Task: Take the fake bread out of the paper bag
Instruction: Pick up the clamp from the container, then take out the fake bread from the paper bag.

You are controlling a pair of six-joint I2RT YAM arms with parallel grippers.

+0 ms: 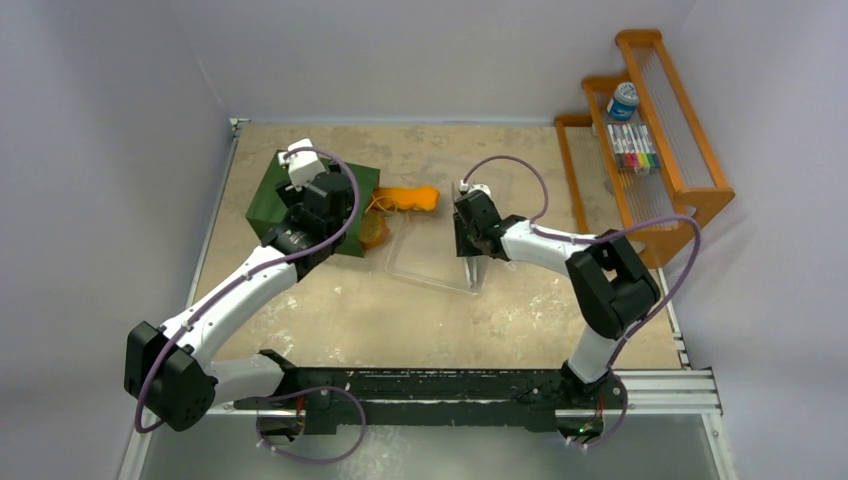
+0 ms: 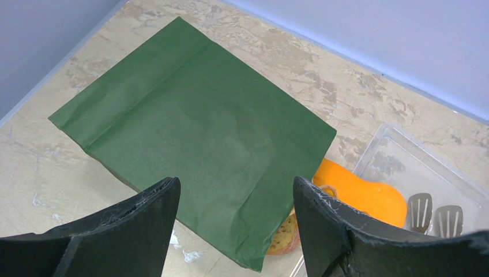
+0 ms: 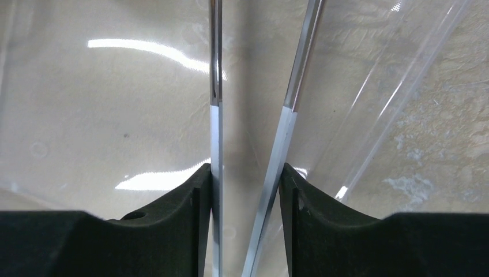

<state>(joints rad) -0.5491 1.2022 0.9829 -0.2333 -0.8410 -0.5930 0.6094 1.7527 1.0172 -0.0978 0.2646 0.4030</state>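
Paper bag [image 2: 190, 127] lies flat under left end effector [image 2: 234, 187], fake bread [image 2: 360, 195] beside.

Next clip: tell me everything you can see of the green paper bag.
The paper bag is dark green matte paper, lightly creased, with one long fold line. It lies flat on its side on the table, one end toward the clear tray, where orange fake bread pokes out. The left gripper hangs open above it.

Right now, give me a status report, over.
Left gripper open over paper bag. Right gripper shut on tongs, above tray. Fake bread poking from bag mouth; nothing blocking.
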